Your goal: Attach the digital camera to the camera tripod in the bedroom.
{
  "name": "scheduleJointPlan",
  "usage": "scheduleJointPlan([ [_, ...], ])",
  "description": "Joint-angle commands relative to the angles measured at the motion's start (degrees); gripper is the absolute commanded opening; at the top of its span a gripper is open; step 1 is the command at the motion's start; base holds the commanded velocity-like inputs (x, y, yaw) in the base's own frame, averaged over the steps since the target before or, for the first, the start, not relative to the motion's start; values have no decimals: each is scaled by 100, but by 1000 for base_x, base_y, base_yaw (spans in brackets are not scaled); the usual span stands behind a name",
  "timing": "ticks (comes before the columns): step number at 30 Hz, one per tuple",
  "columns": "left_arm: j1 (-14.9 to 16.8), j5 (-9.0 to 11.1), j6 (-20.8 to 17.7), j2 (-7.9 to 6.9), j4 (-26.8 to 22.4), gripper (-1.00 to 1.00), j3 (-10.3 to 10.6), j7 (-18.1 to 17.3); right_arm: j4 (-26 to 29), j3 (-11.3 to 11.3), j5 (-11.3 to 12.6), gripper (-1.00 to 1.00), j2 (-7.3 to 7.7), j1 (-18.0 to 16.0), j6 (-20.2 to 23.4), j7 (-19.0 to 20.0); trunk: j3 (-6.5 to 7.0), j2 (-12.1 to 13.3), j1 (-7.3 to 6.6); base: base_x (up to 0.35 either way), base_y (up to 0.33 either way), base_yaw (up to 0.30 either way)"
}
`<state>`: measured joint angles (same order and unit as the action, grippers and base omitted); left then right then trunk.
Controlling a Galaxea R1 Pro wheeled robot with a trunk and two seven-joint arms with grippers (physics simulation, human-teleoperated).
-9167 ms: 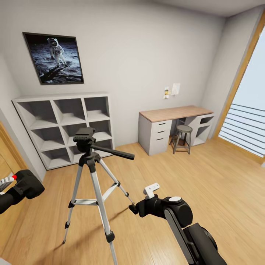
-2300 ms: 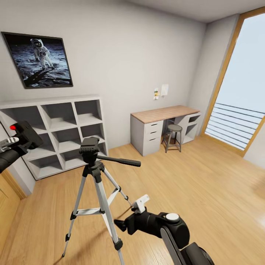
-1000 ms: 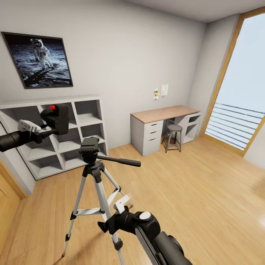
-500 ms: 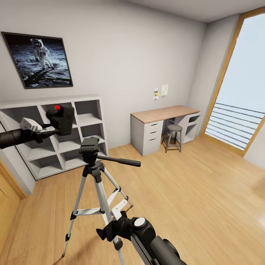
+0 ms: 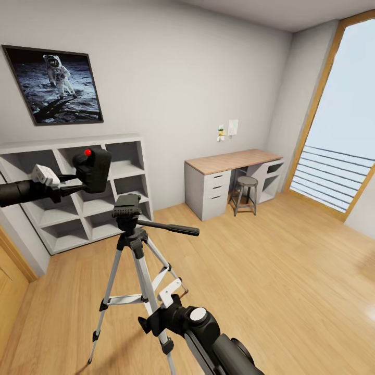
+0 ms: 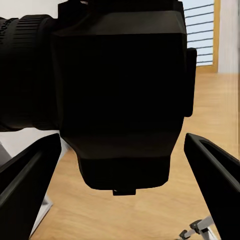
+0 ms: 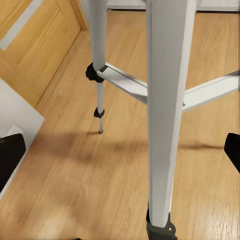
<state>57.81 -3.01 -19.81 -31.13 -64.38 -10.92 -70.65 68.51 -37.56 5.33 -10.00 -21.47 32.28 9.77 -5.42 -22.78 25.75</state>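
Note:
The black digital camera (image 5: 94, 170) with its red button on top hangs in the air, up and to the left of the camera tripod's black head (image 5: 125, 206). My left gripper (image 5: 72, 183) is shut on the digital camera (image 6: 120, 95), whose body sits between the two fingers (image 6: 30, 187). The camera tripod (image 5: 136, 260) stands on the wood floor with its long handle pointing right. My right gripper (image 5: 156, 316) is open low down by the tripod's front leg (image 7: 165, 115), which stands between its fingertips (image 7: 11, 154).
A white cube shelf (image 5: 112, 146) stands against the wall behind the tripod, under an astronaut poster (image 5: 54, 86). A desk with drawers (image 5: 229, 160) and a small grey stool (image 5: 246, 194) are at the right, beside the tall window (image 5: 344, 130).
My left arm has carried the camera up from the far left and rightward, closer to the tripod head. My right gripper swung left to the tripod's front leg.

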Motion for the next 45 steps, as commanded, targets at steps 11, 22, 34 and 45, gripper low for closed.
scheduleJointPlan([
  [11,158,-39,-17,-4,-58,-100,140,-437,-227,17,76,100,0,-125,-60,-48,-13,-13,4,0,0,0],
  [22,676,-45,93,-38,-76,-100,554,-1104,-1288,27,139,100,0,-624,-979,-53,-13,-13,4,0,0,0],
  [34,758,14,96,-236,-515,-100,821,-1290,-1534,22,136,100,0,-718,-1228,-187,-13,-13,4,0,0,0],
  [45,753,-37,65,-284,-632,-100,857,-1276,-1680,12,135,100,0,-816,-1249,-327,-13,-13,4,0,0,0],
])
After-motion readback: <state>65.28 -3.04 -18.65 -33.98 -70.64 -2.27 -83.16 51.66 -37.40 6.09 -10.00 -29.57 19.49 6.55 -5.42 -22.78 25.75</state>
